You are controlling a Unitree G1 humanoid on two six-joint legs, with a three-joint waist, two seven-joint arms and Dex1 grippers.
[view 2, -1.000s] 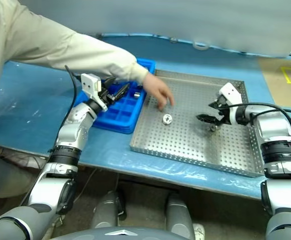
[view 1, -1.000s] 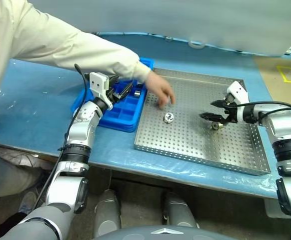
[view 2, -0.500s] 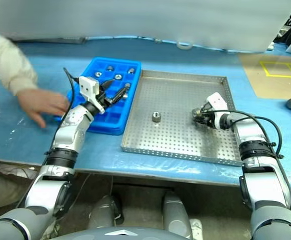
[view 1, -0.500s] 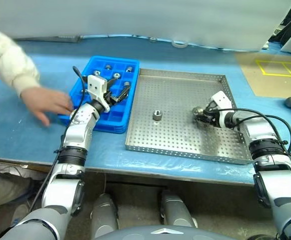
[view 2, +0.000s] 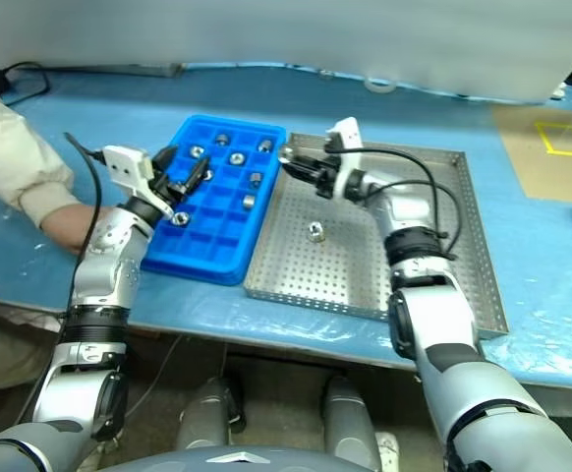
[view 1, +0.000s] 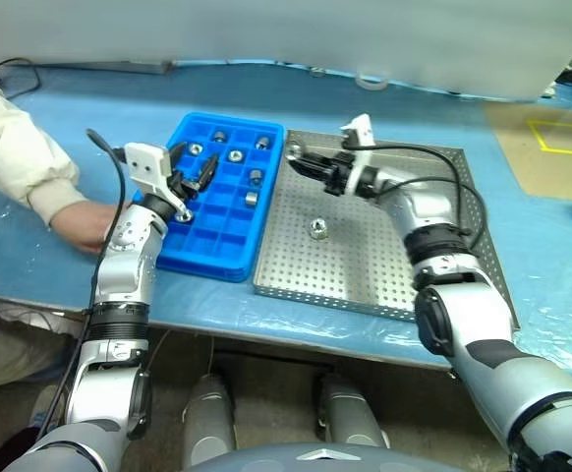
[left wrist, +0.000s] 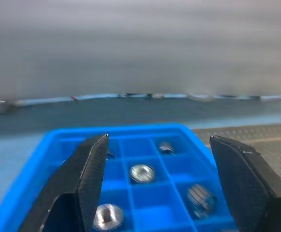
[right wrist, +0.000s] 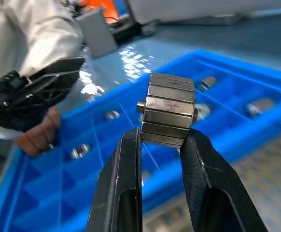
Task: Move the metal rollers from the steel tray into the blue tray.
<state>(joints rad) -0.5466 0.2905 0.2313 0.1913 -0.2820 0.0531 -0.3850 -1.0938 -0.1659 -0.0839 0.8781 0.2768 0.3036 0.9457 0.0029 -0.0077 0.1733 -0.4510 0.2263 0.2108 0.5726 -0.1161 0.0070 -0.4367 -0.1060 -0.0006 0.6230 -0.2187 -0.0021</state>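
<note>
Change since earlier: the right pincer [view 1: 295,157] has left the right part of the steel tray [view 1: 433,246] and now sits at that tray's far left corner, beside the blue tray [view 1: 207,251]. The person's hand [view 1: 85,224] has withdrawn from over the steel tray to the table [view 1: 60,118], left of the left arm.
Right pincer state: fingers [right wrist: 126,193] pressed onto one of the metal rollers [right wrist: 168,108], gripped by its sides between the tips.
Held roller position: at the right pincer's tips, raised above the trays, with blue tray compartments just beyond it.
Left pincer state: the left pincer [view 1: 190,173] is spread, its two fingers [left wrist: 82,183] well apart with nothing between them.
Left pincer position: over the left part of the blue tray, well apart from the right pincer, with the blue tray's width between them.
Rollers in blue tray: several lie in separate compartments ahead of the left pincer, and two lie nearer the right pincer, on the tray's right side.
Loose roller [view 1: 317,228]: one lies on the perforated floor of the steel tray, nearer the robot than the right pincer and clear of it.
Tray layout: the blue tray lies just beside the steel tray's left rim; whether they touch cannot be told.
</note>
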